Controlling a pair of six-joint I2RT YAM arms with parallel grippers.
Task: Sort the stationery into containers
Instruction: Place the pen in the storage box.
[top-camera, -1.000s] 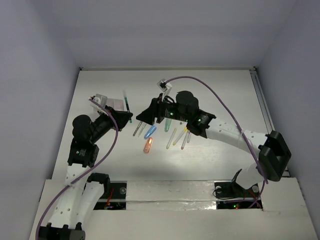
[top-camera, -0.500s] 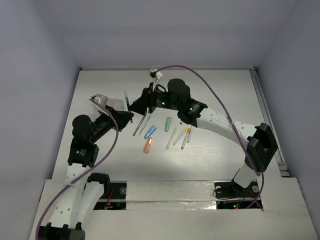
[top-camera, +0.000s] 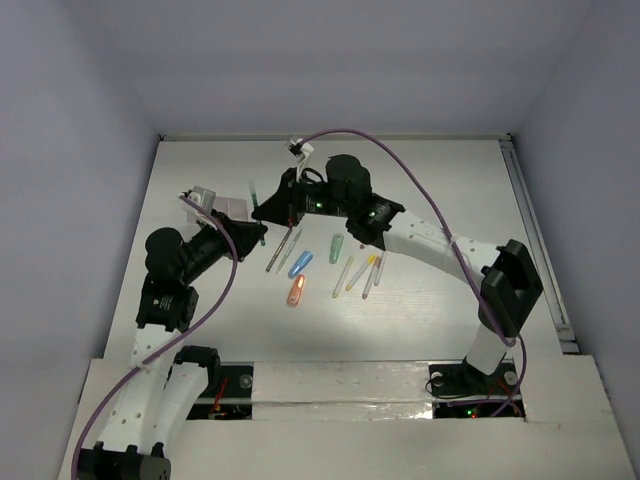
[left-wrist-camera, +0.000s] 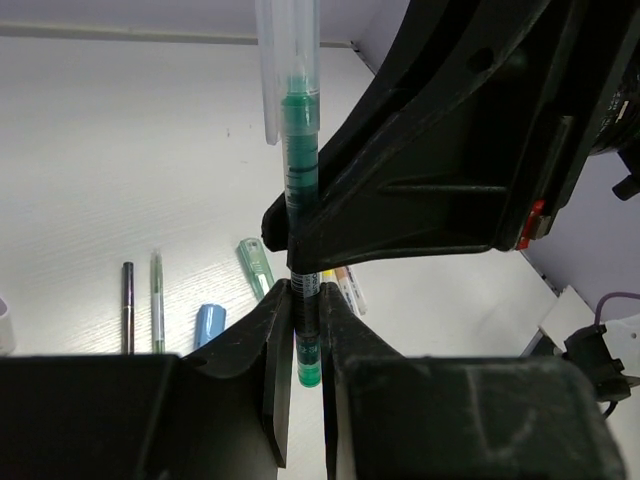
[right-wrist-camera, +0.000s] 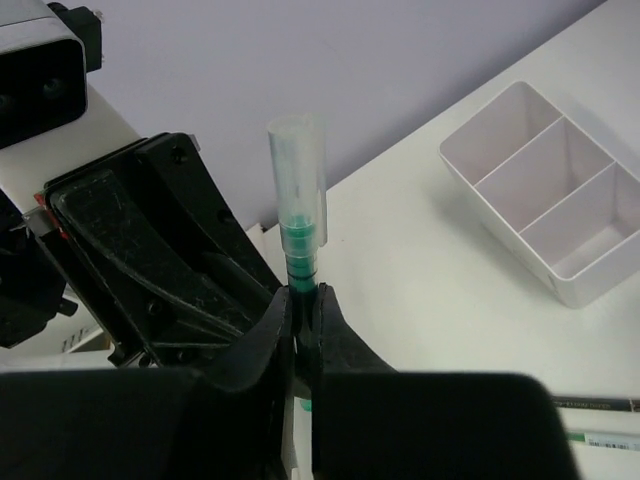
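A green pen (top-camera: 254, 203) with a clear cap (right-wrist-camera: 297, 160) stands upright above the table's left half. My left gripper (left-wrist-camera: 308, 300) is shut on its lower end (left-wrist-camera: 309, 345). My right gripper (right-wrist-camera: 302, 300) is shut on the barrel (right-wrist-camera: 299, 245) just above, crossing the left gripper (top-camera: 258, 237) from the right. The white tray (right-wrist-camera: 550, 195), with three compartments showing, lies empty behind them; the left wrist partly hides the tray (top-camera: 237, 207) from above. Loose stationery lies right of the grippers: two thin pens (top-camera: 280, 252), a blue marker (top-camera: 300, 263), an orange marker (top-camera: 296, 290) and a green marker (top-camera: 336, 247).
Four more thin pens (top-camera: 362, 272) lie right of the green marker. The right arm (top-camera: 440, 245) arches over the table's middle, its purple cable (top-camera: 400, 165) looping above. Grey walls close in the table at the back and both sides.
The right arm has swung left from above the loose pens to the pen held up by the left gripper, and its jaws have closed on it. The left arm has not moved.
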